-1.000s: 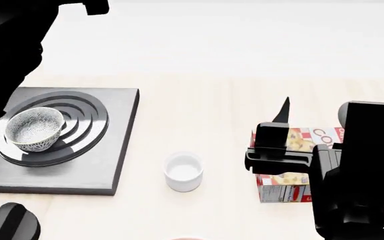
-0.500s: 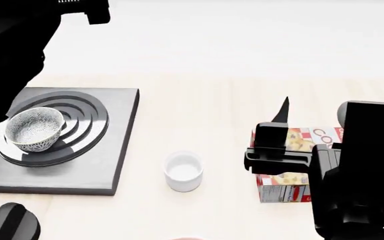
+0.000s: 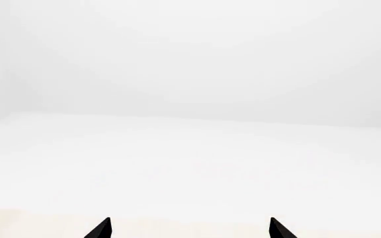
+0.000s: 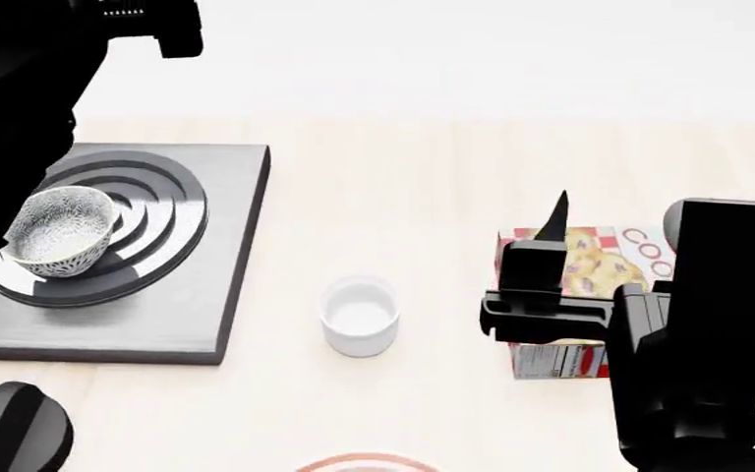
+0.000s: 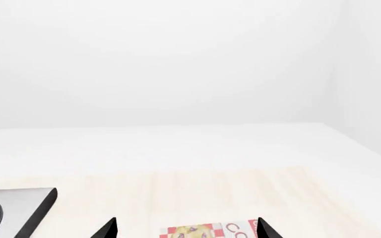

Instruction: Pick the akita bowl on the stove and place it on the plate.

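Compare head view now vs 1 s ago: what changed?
The view tipped down: the stove, akita bowl, white cup and cereal box sit a little differently in frame, and the plate rim shows more at the bottom edge. The left arm shifted slightly at upper left. Bowl still on the stove, ungrasped; right gripper unchanged.

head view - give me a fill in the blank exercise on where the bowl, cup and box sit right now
1. The akita bowl sits on the black rings of the ____.
2. The plain white cup stands on the table between the stove and the ____.
3. The inside of the white cup is ____.
4. Only a sliver of the plate shows, at the ____ edge of the head view.

Missing words: stove; cereal box; empty; bottom
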`<state>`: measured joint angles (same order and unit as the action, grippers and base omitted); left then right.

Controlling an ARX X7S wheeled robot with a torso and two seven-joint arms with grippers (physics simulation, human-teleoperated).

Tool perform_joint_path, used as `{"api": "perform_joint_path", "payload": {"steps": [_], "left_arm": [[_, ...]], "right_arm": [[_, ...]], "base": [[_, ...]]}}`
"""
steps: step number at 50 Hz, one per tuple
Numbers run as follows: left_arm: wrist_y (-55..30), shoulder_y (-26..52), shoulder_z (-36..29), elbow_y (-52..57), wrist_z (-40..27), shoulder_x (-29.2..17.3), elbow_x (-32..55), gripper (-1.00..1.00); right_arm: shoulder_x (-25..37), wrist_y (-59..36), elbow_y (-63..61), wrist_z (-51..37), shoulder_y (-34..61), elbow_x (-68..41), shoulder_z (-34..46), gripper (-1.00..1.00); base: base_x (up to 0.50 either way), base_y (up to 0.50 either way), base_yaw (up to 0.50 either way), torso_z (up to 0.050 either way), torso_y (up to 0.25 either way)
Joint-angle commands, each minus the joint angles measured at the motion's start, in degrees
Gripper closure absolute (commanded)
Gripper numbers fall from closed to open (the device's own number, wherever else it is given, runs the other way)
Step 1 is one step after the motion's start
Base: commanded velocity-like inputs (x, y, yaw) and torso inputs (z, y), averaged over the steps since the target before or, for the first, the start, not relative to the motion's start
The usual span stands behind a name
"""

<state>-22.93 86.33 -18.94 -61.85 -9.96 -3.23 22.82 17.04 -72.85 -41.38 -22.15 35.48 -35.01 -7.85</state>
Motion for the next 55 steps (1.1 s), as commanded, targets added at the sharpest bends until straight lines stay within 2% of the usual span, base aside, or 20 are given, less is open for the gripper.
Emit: {"api": "perform_joint_path", "payload": {"steps": [1,7,15,20,27,34,36,44,55], "left_arm": [[1.43,-1.01,-1.12,0.90,0.31,-0.68,-0.34,-1.00],[0.92,-0.40,-1.67,-0.55,0.19,-0.48,-0.57,-1.00],[1.65,-1.73,-2.50,2.25,0.27,-0.90,-0.81,-1.00],[-2.22,-1.56,-2.44,3.45,0.56,-0.99,0.32,-1.00],[-3.92,0.20,-3.72,-0.69,-0.20,-0.26,-0.64,-1.00],[-7.07,0.75,-7.80,-3.26,-0.73,0.55,-3.62,-1.00],[-9.53,-0.21,-9.25,-1.03,0.74,0.13,-3.95,-1.00],[-12.49,-1.62,-12.31,0.85,-1.23,-0.29,-6.07,-1.00],[-12.33,-3.85,-14.77,0.84,-1.34,-0.59,-7.44,-1.00]], "right_arm": [[0.16,0.15,0.05,-0.27,-0.07,-0.39,-0.01,-1.00],[0.35,0.76,0.29,-0.25,-0.38,-0.36,0.19,-1.00],[0.44,0.93,0.33,-0.49,-0.41,-0.54,0.31,-1.00],[0.48,0.76,0.31,-0.67,-0.25,-0.79,0.28,-1.00],[0.56,0.68,0.32,-0.94,-0.17,-1.04,0.30,-1.00],[0.63,0.56,0.20,-1.18,-0.15,-1.37,0.22,-1.00],[0.63,0.53,0.17,-1.23,-0.20,-1.48,0.19,-1.00],[0.77,0.52,0.18,-1.44,-0.15,-1.80,0.12,-1.00],[1.02,1.23,0.43,-1.56,-0.50,-1.93,0.31,-1.00]], "base": [[0.00,0.00,0.00,0.000,0.000],[0.00,0.00,0.00,0.010,-0.215],[0.00,0.00,0.00,0.003,-0.053],[0.00,0.00,0.00,0.011,-0.218],[0.00,0.00,0.00,0.000,0.000],[0.00,0.00,0.00,0.000,0.000],[0.00,0.00,0.00,0.000,0.000],[0.00,0.00,0.00,0.000,0.000],[0.00,0.00,0.00,0.000,0.000]]}}
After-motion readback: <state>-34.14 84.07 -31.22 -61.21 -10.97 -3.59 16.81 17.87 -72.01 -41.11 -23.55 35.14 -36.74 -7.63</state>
